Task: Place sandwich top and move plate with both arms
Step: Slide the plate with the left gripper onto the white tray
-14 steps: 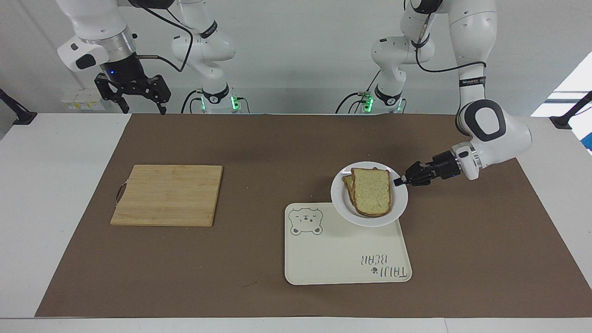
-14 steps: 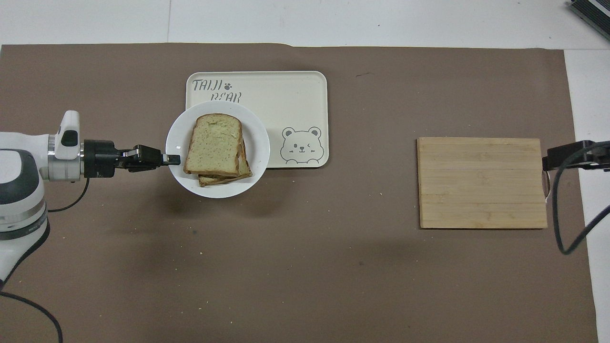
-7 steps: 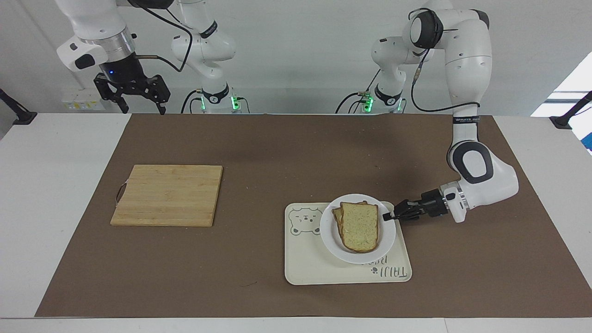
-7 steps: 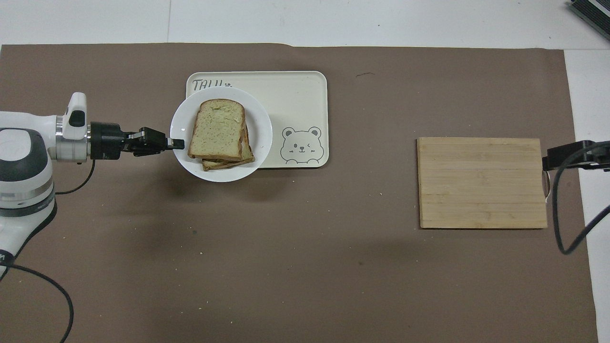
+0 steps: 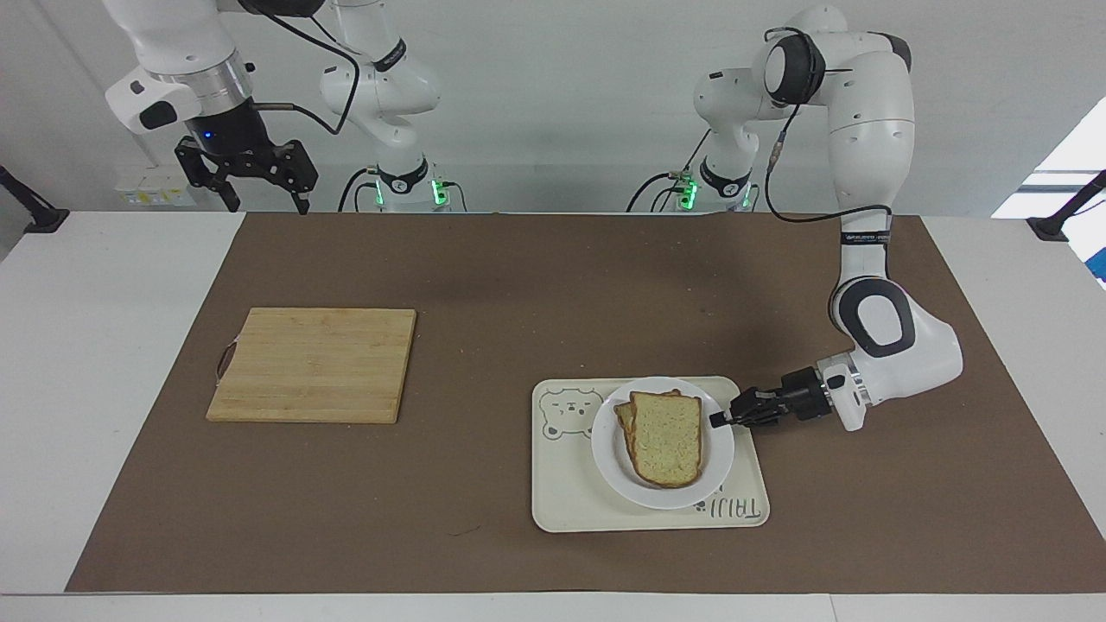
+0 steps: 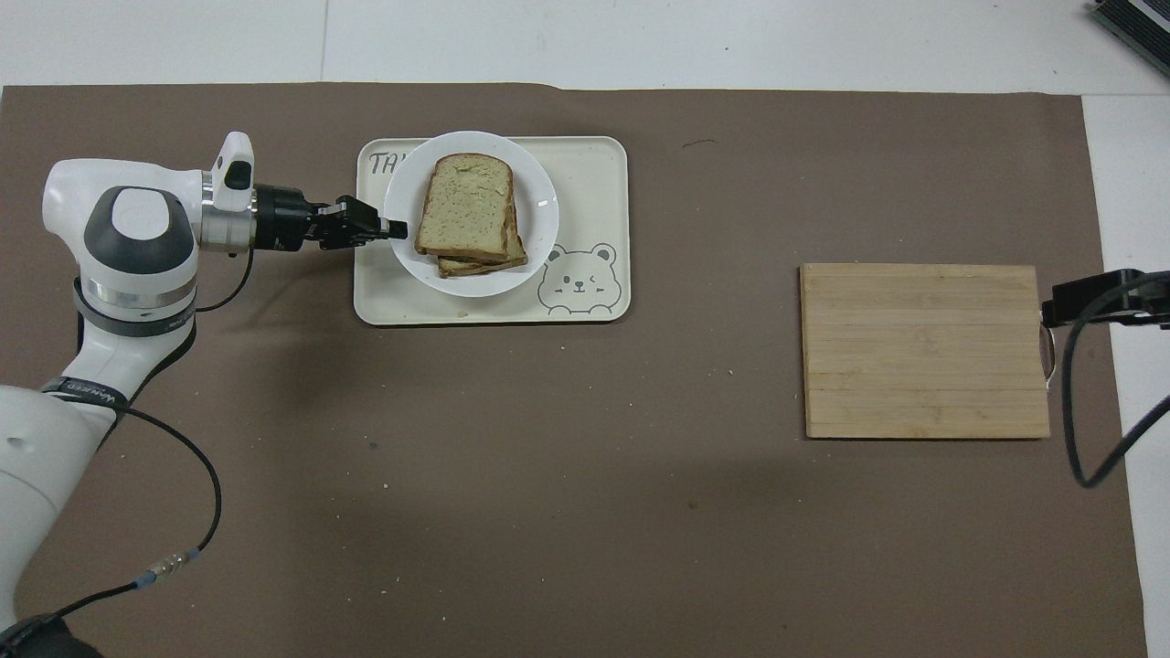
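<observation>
My left gripper has its fingers clenched on the rim of the plate, which sits over the bear-print tray. It's glossy, slippery and stiff; the sandwich top lies loose and could slide. My right gripper waits, fingers spread, above the tabletop's edge.

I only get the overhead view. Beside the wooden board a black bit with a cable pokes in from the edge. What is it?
Observer: That is the right gripper, open and hanging in the air over the table's edge at the right arm's end. That arm waits.
Operator: Does the plate overhang the tray?
Observer: In the facing view the plate shows inside the tray's outline, with the left gripper pinching its rim. I cannot tell if it touches down.
Operator: Anything lit up?
Observer: Green lights glow at both arm bases.
</observation>
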You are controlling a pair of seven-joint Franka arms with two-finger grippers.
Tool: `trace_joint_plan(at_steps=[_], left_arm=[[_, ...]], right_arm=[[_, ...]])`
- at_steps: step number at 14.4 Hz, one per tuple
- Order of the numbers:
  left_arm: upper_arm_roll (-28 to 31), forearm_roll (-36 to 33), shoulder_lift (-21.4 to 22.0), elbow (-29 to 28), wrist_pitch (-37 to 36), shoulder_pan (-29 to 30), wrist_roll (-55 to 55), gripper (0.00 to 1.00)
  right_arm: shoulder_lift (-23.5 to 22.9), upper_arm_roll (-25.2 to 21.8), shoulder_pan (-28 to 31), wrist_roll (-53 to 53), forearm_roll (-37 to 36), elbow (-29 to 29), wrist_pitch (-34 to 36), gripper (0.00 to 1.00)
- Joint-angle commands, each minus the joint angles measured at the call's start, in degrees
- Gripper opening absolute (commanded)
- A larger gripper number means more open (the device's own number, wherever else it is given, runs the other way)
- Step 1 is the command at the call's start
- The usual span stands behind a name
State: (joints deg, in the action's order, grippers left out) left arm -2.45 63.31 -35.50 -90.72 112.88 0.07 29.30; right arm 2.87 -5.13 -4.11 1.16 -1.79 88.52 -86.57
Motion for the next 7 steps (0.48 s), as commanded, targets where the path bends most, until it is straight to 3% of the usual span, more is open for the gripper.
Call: trace_joint_plan(at_steps=[1, 7], left_arm=[[0.2, 1.0, 0.0, 0.0, 1.9, -1.5, -1.2, 0.0], [0.3, 1.0, 1.9, -5.2, 4.1, -3.5, -1.3, 0.0]], right_arm=[[0.9, 0.4, 0.7, 0.9, 0.1, 1.2, -0.9, 1.0], [1.0, 0.4, 0.7, 0.9, 0.1, 1.2, -0.9, 1.0]])
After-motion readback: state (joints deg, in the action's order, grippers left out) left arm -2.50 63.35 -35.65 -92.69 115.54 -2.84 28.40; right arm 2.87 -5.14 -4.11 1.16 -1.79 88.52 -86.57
